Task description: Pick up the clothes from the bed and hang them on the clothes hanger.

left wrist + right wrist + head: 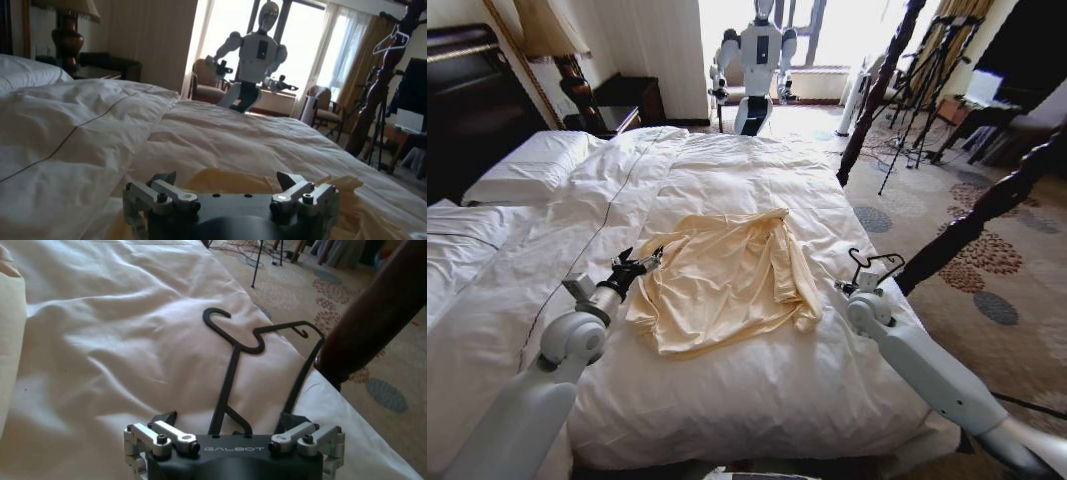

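The pale yellow clothes [727, 275] lie crumpled in the middle of the bed's white duvet [757, 170]. My left gripper [642, 258] hovers open at their left edge; the left wrist view shows its fingers spread [227, 179] just above the yellow fabric [347, 186]. The black wire clothes hanger [879, 264] lies on the duvet near the bed's right edge. My right gripper [859, 288] is low behind it and open, and the hanger's [267, 340] lower bars run in between its spread fingers [227, 419].
Dark wooden posts [879, 90] [987, 210] stand at the bed's right side, one close to my right arm. Another white robot [757, 60] stands by the window beyond the bed. Black tripods [917, 80] stand on the patterned carpet, pillows [527, 165] lie far left.
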You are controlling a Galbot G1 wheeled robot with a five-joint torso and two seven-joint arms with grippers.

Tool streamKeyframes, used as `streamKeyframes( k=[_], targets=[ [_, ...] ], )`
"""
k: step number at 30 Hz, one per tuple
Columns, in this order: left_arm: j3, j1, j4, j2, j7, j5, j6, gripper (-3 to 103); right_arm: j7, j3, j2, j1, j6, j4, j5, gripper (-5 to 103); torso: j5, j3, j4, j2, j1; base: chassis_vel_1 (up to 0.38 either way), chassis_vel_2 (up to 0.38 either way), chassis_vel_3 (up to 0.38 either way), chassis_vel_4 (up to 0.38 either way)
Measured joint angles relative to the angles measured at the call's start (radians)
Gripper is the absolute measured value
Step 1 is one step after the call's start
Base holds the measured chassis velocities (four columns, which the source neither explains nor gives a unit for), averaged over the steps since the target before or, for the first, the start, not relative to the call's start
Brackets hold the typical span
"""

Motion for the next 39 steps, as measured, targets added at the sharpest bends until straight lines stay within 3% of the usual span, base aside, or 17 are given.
streamKeyframes(
  k=[3,6,8,15,18,21,27,32,39],
  targets=[
    [0.0,-0.001,0.001,-0.001,0.0,-0.001,-0.001,100,0.003,0.0,0.005,0.0,0.001,-0.004,0.0,103,0.0,0.0,0.0001,0.0,0.0,0.0,0.0,0.0,0.0],
    [-0.002,0.004,0.005,-0.003,0.0,-0.001,-0.006,100,0.003,0.0,0.005,0.001,0.003,-0.01,-0.001,90,0.0,0.0,0.0001,0.0,0.0,0.0,0.0,0.0,0.0],
    [-0.002,0.005,0.008,-0.004,0.0,-0.001,-0.008,100,0.003,0.0,0.005,0.002,0.005,-0.013,-0.002,90,-0.0001,0.0,0.0001,0.0,0.0,0.0,0.0,0.0,0.0],
    [-0.007,-0.001,0.021,-0.001,0.003,-0.005,-0.018,100,0.002,0.002,0.007,-0.004,0.015,-0.016,-0.012,57,0.0,0.0,0.0,0.0,0.0,0.0,0.0,0.0,0.0],
    [-0.006,-0.004,0.022,0.0,0.003,-0.005,-0.019,100,0.002,0.003,0.008,-0.007,0.017,-0.016,-0.015,52,0.0,0.0,0.0001,0.0,0.0,0.0,0.0,0.0,0.0],
    [-0.004,-0.004,0.022,0.0,0.003,-0.006,-0.021,100,0.003,0.005,0.009,-0.015,0.021,-0.014,-0.022,36,0.0,0.0,0.0,0.0,0.0,0.0,0.0,0.0,0.0],
    [-0.004,-0.004,0.022,0.006,0.003,-0.008,-0.023,100,0.003,0.007,0.007,-0.026,0.027,-0.003,-0.032,20,0.0,0.0,0.0,0.0,0.0,0.0,0.0,0.0,0.0],
    [-0.002,-0.004,0.018,0.005,0.001,-0.009,-0.023,100,0.005,0.007,-0.008,-0.042,0.035,0.037,-0.05,-1,0.0,0.0,-0.0002,0.0,0.0,0.0,0.0,0.0,0.0],
    [-0.009,0.018,-0.015,0.003,-0.007,-0.008,-0.021,100,0.005,0.002,-0.072,-0.068,0.036,0.164,-0.088,-2,0.0001,0.0,0.0001,0.0,0.0,0.0,0.0,0.0,0.0]
  ],
)
